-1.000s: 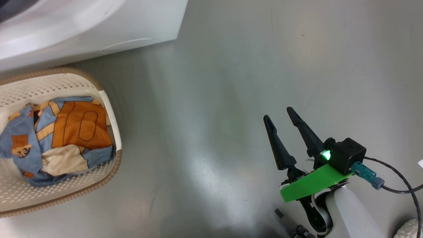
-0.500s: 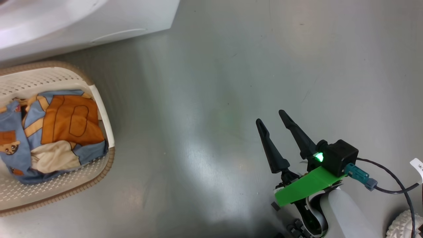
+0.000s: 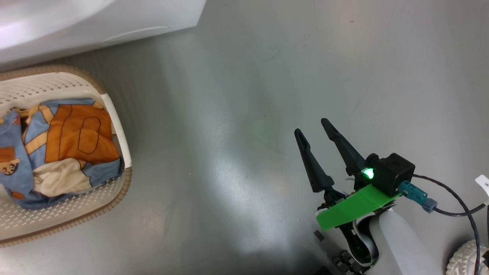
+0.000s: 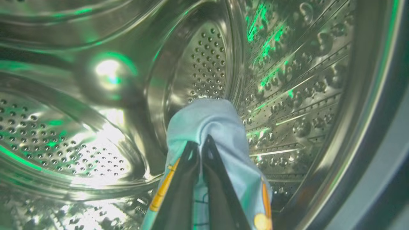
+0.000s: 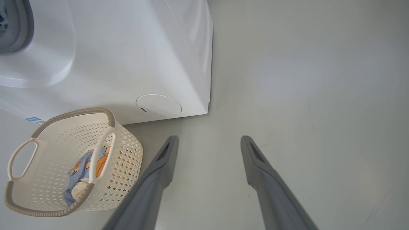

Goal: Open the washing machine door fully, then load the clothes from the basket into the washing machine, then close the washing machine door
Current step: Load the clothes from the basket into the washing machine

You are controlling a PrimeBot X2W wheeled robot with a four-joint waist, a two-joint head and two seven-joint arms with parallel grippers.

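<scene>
In the left wrist view my left gripper [image 4: 199,145] is shut on a light-blue garment [image 4: 220,127], held inside the perforated steel drum [image 4: 287,80] of the washing machine [image 5: 127,48]. More clothes [image 3: 65,149], blue with orange and cream patches, lie in the cream basket [image 3: 114,114] at the left of the head view, in front of the white machine [image 3: 114,19]. The basket [image 5: 124,150] and its clothes [image 5: 83,166] also appear in the right wrist view. My right gripper [image 3: 311,126] hovers open over the bare floor, well right of the basket, with nothing between its fingers. The door is out of view.
Grey glossy floor [image 3: 244,95] spreads between the basket and my right arm. A black cable [image 3: 458,202] trails from the right wrist. A white textured object [image 3: 464,263] sits at the bottom right corner. A small round flap [image 5: 158,105] marks the machine's lower front.
The head view has shifted, so the basket and machine sit further left and up. My right gripper stays open; it stands a little higher in view.
</scene>
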